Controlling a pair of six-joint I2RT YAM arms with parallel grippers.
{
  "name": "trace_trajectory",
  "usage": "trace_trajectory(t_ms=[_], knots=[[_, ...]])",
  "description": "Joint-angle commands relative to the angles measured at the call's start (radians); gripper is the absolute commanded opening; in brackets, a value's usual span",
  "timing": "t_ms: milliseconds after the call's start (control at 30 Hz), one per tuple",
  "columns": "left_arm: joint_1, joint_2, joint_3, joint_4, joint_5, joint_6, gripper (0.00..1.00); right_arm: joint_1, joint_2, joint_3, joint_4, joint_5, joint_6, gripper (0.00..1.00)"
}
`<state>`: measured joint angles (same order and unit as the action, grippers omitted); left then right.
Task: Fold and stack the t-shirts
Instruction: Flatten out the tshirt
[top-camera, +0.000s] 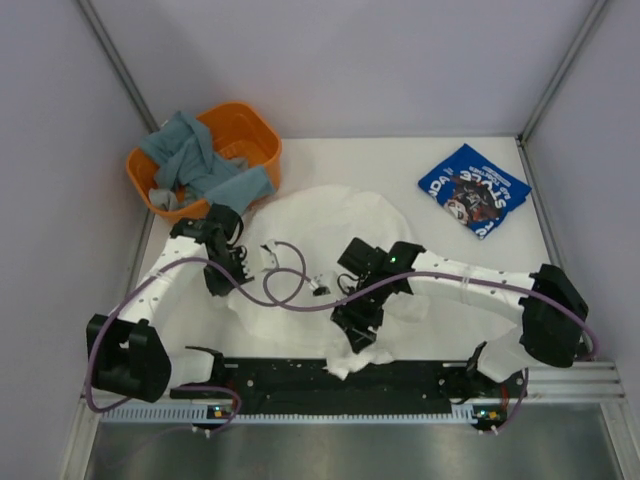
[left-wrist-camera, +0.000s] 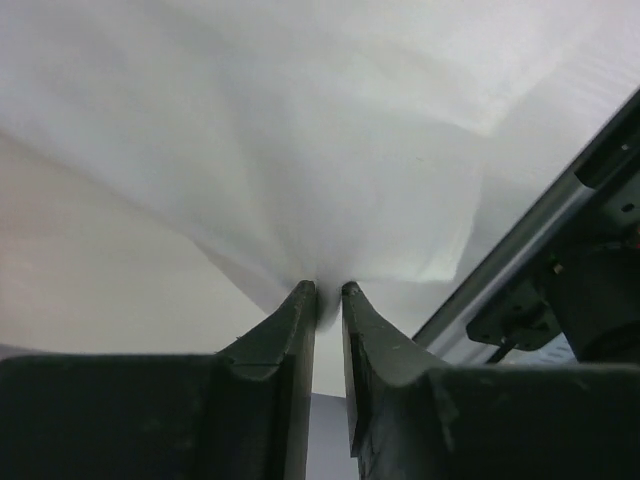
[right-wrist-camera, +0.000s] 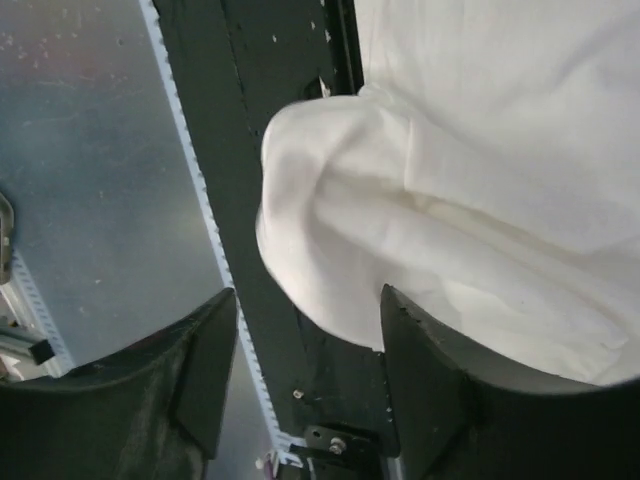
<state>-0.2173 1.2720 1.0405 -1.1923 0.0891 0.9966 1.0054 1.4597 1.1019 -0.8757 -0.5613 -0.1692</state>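
Observation:
A large white t-shirt (top-camera: 330, 225) lies crumpled across the middle of the table, and no print shows on it. My left gripper (top-camera: 222, 272) sits at its left edge. In the left wrist view the gripper (left-wrist-camera: 328, 292) has its jaws almost together, pinching a tuck of the white cloth (left-wrist-camera: 300, 120) between the tips. My right gripper (top-camera: 358, 338) is at the shirt's near edge. In the right wrist view it (right-wrist-camera: 308, 300) stands open, with a rounded fold of the shirt (right-wrist-camera: 480, 150) lying loose just beyond the fingers. A folded royal-blue t-shirt (top-camera: 472, 188) with white lettering rests at the back right.
An orange basket (top-camera: 265, 135) at the back left holds grey-blue cloth (top-camera: 195, 160). The black mounting rail (top-camera: 300, 375) runs along the near edge, and the white shirt's fold hangs over it (right-wrist-camera: 260, 60). Purple cables loop over the shirt. Walls close in on both sides.

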Motion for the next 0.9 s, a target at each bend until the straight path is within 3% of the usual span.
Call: trace_trajectory(t_ms=[0,67,200,400,500,667,733,867], knots=[[0.002,-0.036,-0.117,0.0,0.017,0.08,0.3,0.039,-0.021,0.006,0.061,0.046,0.075,0.68],[0.002,-0.049,-0.146,0.007,-0.008,0.08,0.43,0.038,-0.083,-0.016,0.114,0.13,0.115,0.74],[0.01,-0.069,-0.177,0.039,-0.064,0.05,0.47,-0.045,-0.244,-0.114,0.233,0.32,0.305,0.86],[0.015,-0.082,-0.304,0.178,-0.302,0.01,0.5,-0.474,-0.364,-0.373,0.322,0.504,0.608,0.84],[0.015,-0.085,-0.342,0.201,-0.325,0.007,0.54,-0.568,-0.372,-0.467,0.443,0.546,0.643,0.84],[0.015,-0.091,-0.359,0.201,-0.33,-0.004,0.56,-0.665,-0.241,-0.487,0.627,0.525,0.631,0.82],[0.015,-0.091,-0.365,0.207,-0.331,-0.004,0.57,-0.679,-0.161,-0.467,0.649,0.532,0.608,0.72],[0.015,-0.082,-0.37,0.214,-0.304,-0.016,0.57,-0.729,-0.015,-0.404,0.681,0.48,0.559,0.13]])
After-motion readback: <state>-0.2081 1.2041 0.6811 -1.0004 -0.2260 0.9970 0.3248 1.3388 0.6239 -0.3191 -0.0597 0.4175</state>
